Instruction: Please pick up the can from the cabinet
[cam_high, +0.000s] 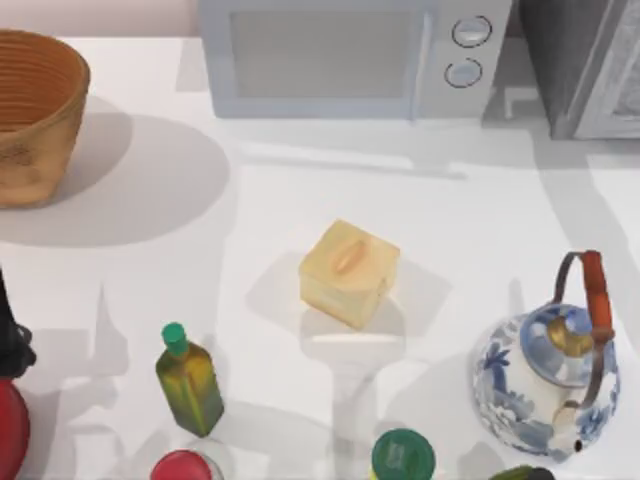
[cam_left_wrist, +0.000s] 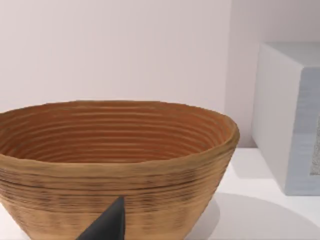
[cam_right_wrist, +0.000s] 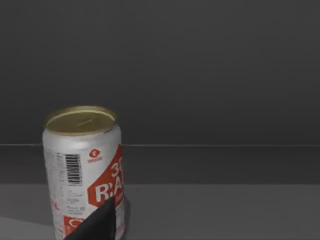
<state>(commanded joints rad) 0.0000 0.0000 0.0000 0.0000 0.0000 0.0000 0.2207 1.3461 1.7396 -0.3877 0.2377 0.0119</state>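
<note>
Can (cam_right_wrist: 82, 172) is seen upright on a dark grey floor against a dark grey wall in the right wrist view, with one black fingertip (cam_right_wrist: 97, 222) of the right gripper just in front of its lower part; whether those jaws are released or clenched cannot be told. Cabinet (cam_high: 585, 65) is placed at the table's (cam_high: 300, 190) far right corner, beside the microwave (cam_high: 350, 55). A woven basket (cam_left_wrist: 115, 165) is faced by the left wrist camera, and the left jaws' state cannot be told either.

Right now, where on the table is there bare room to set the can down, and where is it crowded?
Bare room lies between the basket, the microwave and the yellow box, and between that box and the teapot. The near edge is crowded: the oil bottle, red-topped container and green-topped container.
</note>
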